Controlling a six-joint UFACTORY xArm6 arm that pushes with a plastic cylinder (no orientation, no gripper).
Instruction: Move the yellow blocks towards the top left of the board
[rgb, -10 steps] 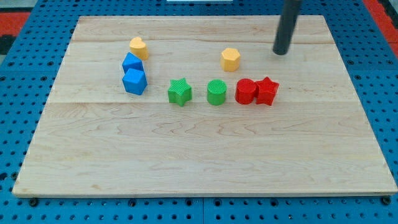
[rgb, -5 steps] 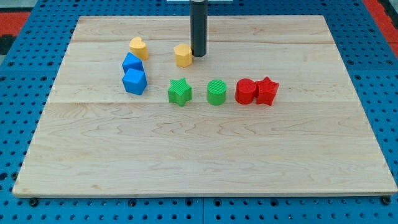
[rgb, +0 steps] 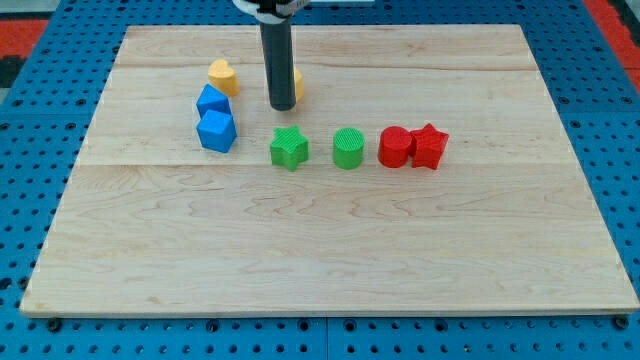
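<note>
A yellow heart-shaped block (rgb: 223, 76) sits near the view's top left of the wooden board (rgb: 320, 240). A second yellow block (rgb: 297, 84) is mostly hidden behind my rod; only its right edge shows. My tip (rgb: 282, 106) rests on the board just in front of and slightly left of that hidden yellow block, right of the yellow heart and above the green star (rgb: 289, 148).
Two blue blocks (rgb: 214, 118) stand together below the yellow heart. A green cylinder (rgb: 348, 147), a red cylinder (rgb: 395, 147) and a red star (rgb: 430, 146) form a row to the right of the green star. Blue pegboard surrounds the board.
My rod swept from the view's top right to the left, pushing the yellow hexagonal block leftward. It has now moved in front of that block, hiding most of it.
</note>
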